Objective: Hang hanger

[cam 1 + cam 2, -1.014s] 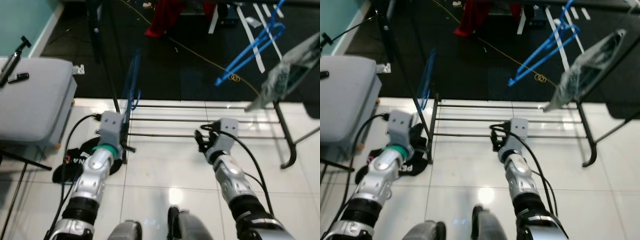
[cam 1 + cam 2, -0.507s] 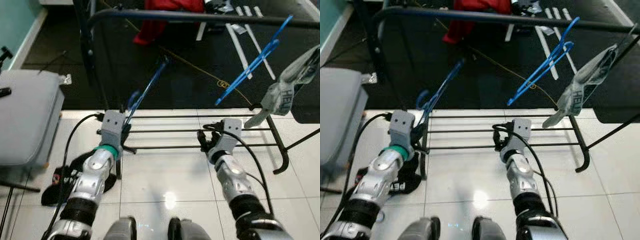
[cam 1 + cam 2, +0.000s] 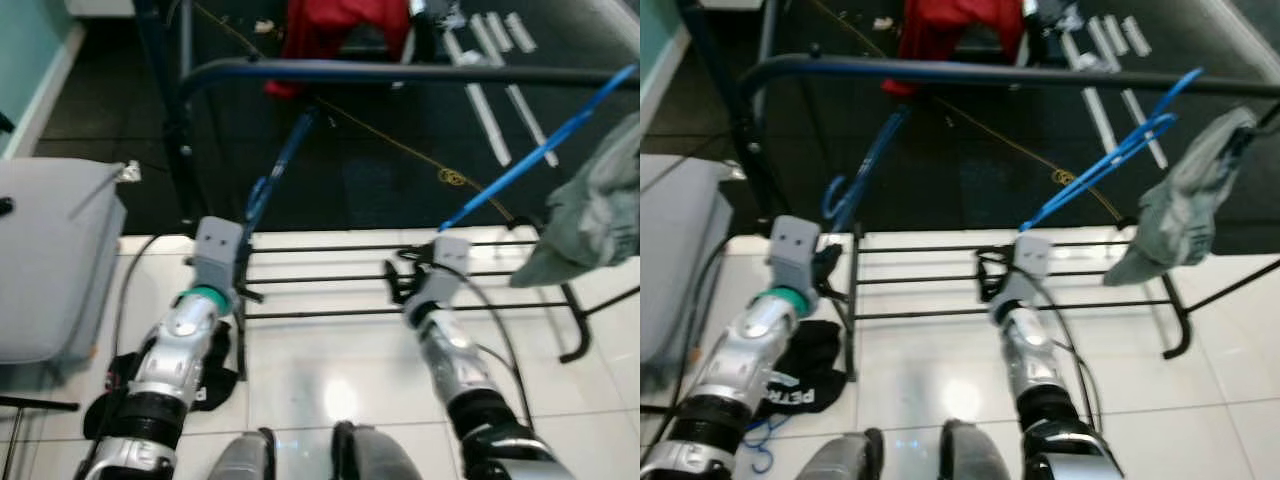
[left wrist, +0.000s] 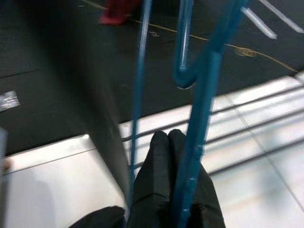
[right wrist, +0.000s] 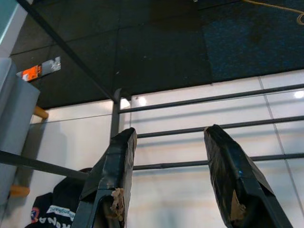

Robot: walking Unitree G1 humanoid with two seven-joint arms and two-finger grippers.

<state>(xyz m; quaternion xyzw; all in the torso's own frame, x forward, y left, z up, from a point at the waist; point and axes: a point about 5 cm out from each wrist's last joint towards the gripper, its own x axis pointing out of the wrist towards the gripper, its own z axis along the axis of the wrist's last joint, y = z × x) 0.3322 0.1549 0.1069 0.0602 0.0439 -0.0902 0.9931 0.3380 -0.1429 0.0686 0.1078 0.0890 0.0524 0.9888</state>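
One blue hanger (image 4: 199, 118) in left claw (image 4: 167, 156), raised nearer rail (image 3: 400, 70).

A black metal clothes rack (image 3: 400, 70) stands where glossy white floor tiles (image 3: 320, 360) meet dark carpet (image 3: 380, 170). Beyond the rack on the carpet lies red cloth (image 3: 340, 25); a grey padded seat (image 3: 50, 260) sits beside the rack's left post, below a teal wall (image 3: 25, 40).

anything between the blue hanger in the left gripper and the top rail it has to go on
Nothing visible blocks it. The left gripper holds the blue hanger just below the top rail, with open air between hook and rail; the other hanger and grey cloth hang further right.
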